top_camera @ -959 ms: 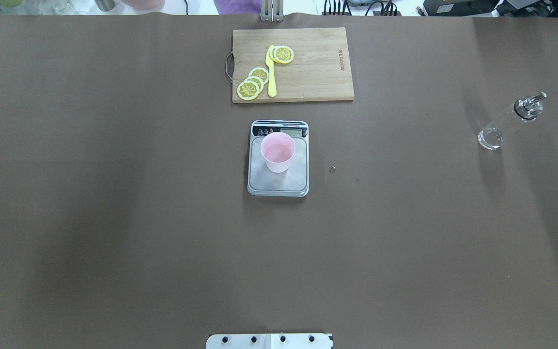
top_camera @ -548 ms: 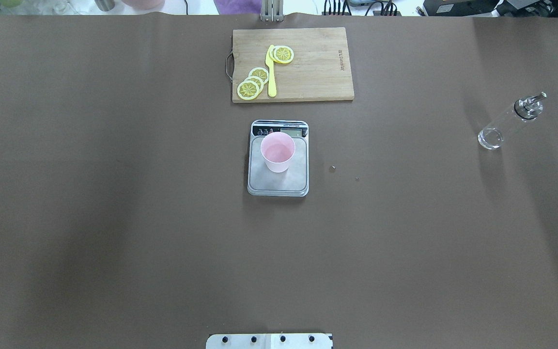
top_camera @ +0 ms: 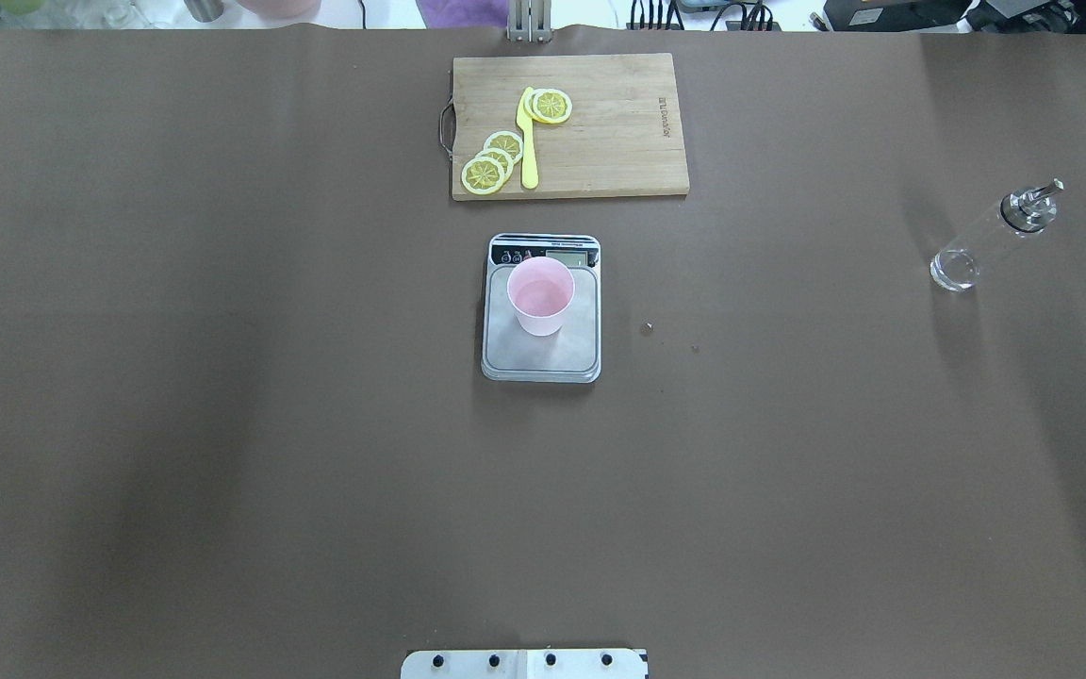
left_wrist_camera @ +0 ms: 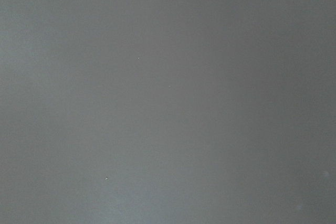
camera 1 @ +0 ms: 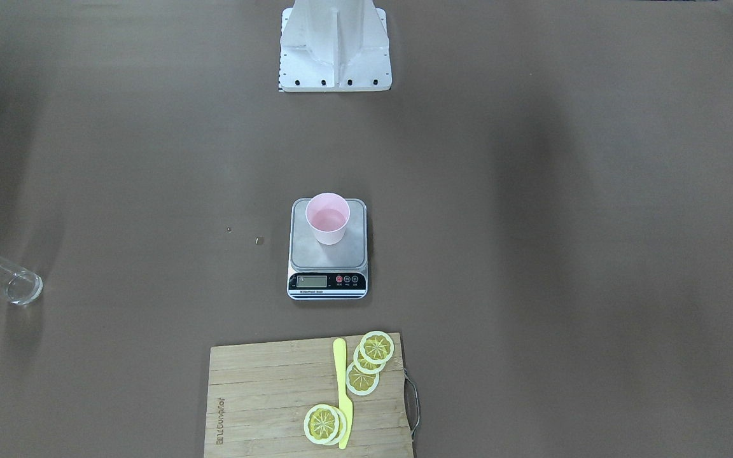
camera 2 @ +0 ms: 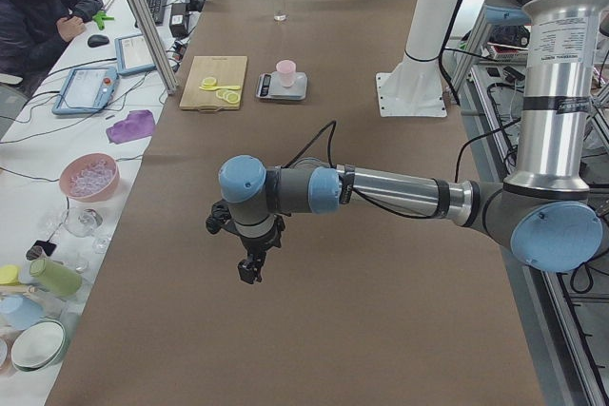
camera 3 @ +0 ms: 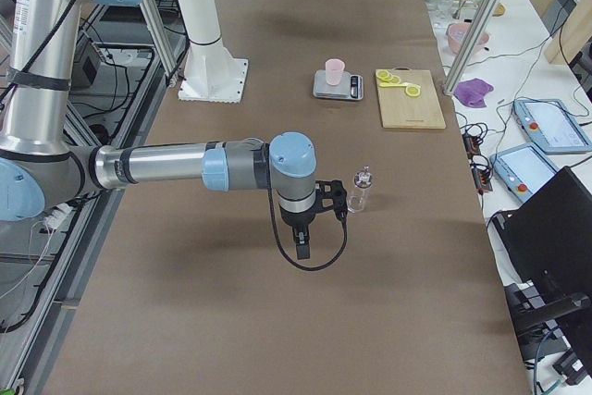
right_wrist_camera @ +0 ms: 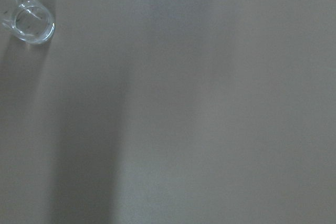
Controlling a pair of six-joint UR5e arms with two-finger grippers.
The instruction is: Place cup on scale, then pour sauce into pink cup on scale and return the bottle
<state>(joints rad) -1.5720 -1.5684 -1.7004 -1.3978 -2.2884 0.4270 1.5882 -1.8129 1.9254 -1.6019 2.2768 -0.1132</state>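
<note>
Cutting board engraving (top_camera: pixel 664 118): illegible.

Table (top_camera: pixel 222 377) lies open beside the scale (top_camera: pixel 543 358); cutting board (top_camera: pixel 618 141) sits near behind it.

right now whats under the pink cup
The scale: the cup stands upright on its steel platform, near the middle. The patch beneath the cup's base is covered from view.

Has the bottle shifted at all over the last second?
No. In the overhead view the bottle sits at the same spot, far to the right of the scale, its spout pointing the same way.
</note>
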